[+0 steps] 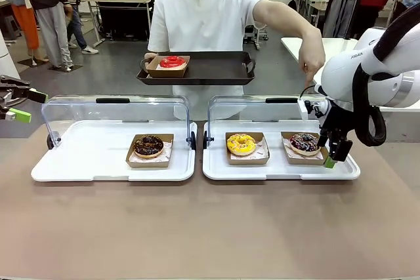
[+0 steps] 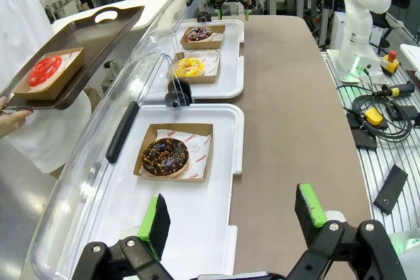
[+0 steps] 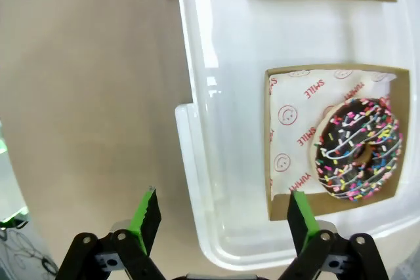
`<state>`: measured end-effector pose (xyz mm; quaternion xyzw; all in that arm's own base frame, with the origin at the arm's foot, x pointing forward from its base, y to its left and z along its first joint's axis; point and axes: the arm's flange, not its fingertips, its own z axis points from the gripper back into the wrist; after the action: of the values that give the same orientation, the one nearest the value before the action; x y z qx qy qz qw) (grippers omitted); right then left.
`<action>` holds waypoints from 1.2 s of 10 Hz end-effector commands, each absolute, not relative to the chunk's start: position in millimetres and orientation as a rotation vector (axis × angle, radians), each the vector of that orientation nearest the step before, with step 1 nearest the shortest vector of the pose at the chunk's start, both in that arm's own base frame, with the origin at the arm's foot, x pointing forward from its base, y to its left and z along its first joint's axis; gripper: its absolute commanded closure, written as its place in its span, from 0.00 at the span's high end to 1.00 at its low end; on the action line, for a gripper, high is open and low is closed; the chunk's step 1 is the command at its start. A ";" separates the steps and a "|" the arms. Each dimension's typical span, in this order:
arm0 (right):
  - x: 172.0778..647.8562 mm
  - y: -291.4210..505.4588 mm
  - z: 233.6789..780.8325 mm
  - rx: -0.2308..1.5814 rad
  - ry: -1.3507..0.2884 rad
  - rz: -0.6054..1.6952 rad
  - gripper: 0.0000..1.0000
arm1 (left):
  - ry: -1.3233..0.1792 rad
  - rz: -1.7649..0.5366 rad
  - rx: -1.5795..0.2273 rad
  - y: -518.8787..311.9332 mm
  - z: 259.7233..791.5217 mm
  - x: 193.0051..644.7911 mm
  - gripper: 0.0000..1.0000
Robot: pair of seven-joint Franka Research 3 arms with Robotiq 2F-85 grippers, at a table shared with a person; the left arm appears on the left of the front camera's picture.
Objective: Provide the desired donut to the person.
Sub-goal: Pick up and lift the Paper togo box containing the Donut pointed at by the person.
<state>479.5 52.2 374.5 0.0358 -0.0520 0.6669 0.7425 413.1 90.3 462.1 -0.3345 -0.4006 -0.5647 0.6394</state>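
Note:
The person (image 1: 207,14) in a white shirt holds a dark brown tray (image 1: 216,69) carrying a red donut (image 1: 172,62) in a cardboard box. Their other hand (image 1: 313,63) points down at a chocolate donut with coloured sprinkles (image 1: 304,142), (image 3: 357,149), boxed on the right white tray (image 1: 282,170). My right gripper (image 1: 331,157), (image 3: 220,211) hangs open just above that box's near right corner, holding nothing. A yellow donut (image 1: 241,143) sits beside it. A dark chocolate donut (image 1: 149,145), (image 2: 165,157) lies on the left white tray (image 1: 79,162). My left gripper (image 1: 27,105), (image 2: 230,218) is open at the far left.
Both white trays have clear domed lids (image 1: 118,113) standing open along their far sides. The brown table (image 1: 210,227) stretches bare in front of the trays. Cables and a second robot base (image 2: 357,37) lie beyond the table's side.

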 end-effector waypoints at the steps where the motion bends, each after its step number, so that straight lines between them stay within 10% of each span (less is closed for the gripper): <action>1: 475.1 50.0 375.5 0.070 -0.110 1.470 1.00 | -0.917 -1.289 -0.763 91.0 463.1 412.4 1.00; 12: 514.4 41.1 343.4 0.040 -0.127 1.499 1.00 | -0.917 -1.289 -0.763 91.0 463.1 412.4 1.00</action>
<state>504.4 43.9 346.2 0.0223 -0.0525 0.6736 0.7369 413.1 90.3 462.1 -0.3345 -0.4006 -0.5647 0.6394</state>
